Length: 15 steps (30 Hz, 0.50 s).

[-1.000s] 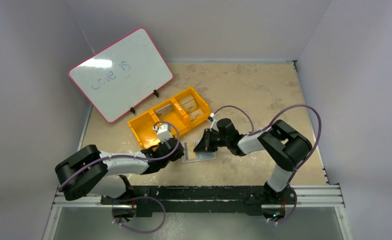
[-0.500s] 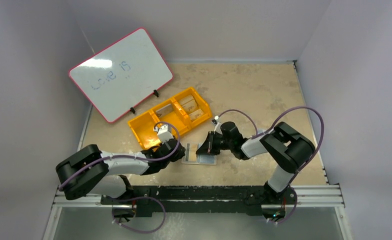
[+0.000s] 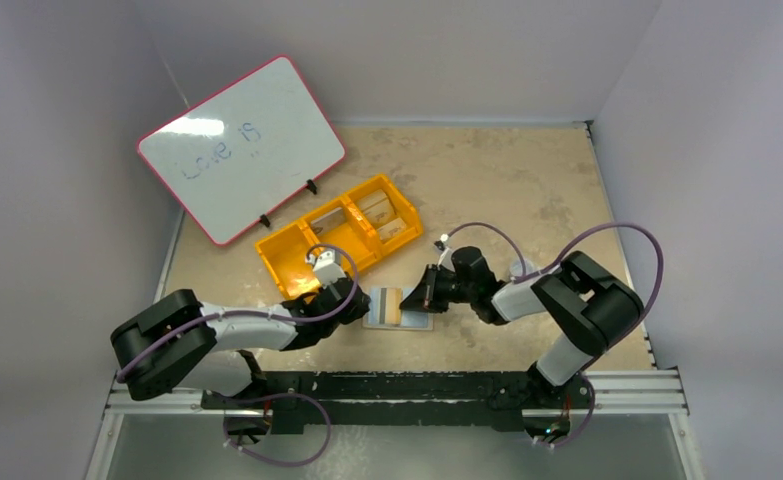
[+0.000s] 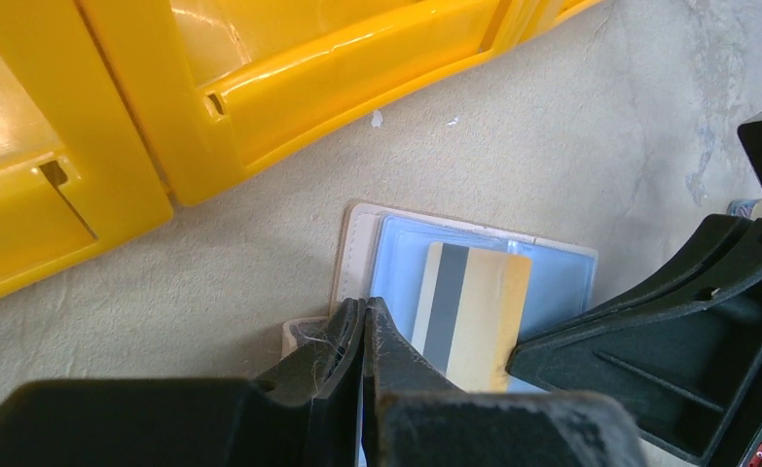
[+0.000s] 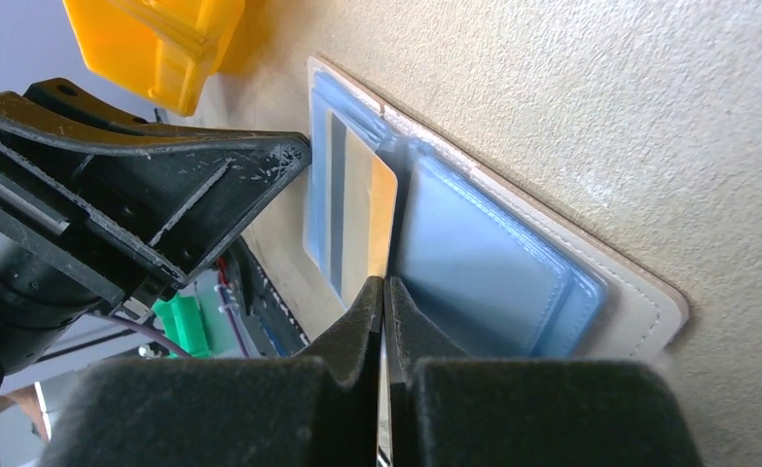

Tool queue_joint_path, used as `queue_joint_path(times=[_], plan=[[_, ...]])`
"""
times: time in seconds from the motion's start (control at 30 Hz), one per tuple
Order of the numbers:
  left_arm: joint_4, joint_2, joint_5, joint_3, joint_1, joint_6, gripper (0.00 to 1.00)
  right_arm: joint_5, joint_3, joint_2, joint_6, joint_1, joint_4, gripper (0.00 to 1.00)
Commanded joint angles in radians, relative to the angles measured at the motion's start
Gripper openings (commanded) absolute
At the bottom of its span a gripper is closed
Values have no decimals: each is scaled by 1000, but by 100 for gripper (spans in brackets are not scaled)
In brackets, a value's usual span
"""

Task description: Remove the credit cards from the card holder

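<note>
Credit card: tan with a dark stripe along its length, gripped at one edge by the right fingertips. It lies over the holder panel on the left arm's side. Whether any of it still sits in a pocket cannot be told.
Right gripper: jaws closed tight on the card's edge, close to the holder's fold, with no gap between the fingers.
Left gripper: jaws pressed together over the holder's near edge, with a sliver of light blue showing between them, and it is pressing the holder down.
Card holder: lies open and flat on the table between the two grippers. Both light-blue panels face up with a cream border all around. The panel on the right arm's side is bare.
Arms: both reach low and inward from the near edge, and their wrists almost meet over the holder.
Yellow bin: just beyond the holder, apart from it. It has three compartments, and the contents are too small to tell.
Whiteboard: pink-rimmed, propped tilted at the far left, behind the bin.
Table: mottled beige.
</note>
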<state>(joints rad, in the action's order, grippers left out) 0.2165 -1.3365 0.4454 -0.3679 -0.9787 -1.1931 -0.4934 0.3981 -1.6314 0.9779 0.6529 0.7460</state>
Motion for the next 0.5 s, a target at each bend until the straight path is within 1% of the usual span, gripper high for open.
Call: queue_joint_path(times=[0.0,0.03,0.1,0.17,0.27,0.33,0.4,0.47], plan=[[-108,-16,-66,35,-16,23,0,-26,-1,6,-14,-7,5,0],[-98,-17,-73,33,-16,30,0,-37,0,0,-4,-8,25,1],[-77,-22,-93,27,-18,50,0,-48,4,-25,10,-8,60,9],[-68,-30,-106,23,-18,57,0,-50,17,-48,18,-8,74,19],[-61,-39,-114,20,-20,61,0,-35,28,-63,22,-7,63,25],[-59,-42,-120,19,-23,62,0,-26,34,-67,24,-9,54,26],[-58,-44,-119,21,-24,61,0,-33,33,-69,27,-8,78,25],[-62,-44,-113,21,-27,57,0,-32,33,-65,33,-9,88,17]])
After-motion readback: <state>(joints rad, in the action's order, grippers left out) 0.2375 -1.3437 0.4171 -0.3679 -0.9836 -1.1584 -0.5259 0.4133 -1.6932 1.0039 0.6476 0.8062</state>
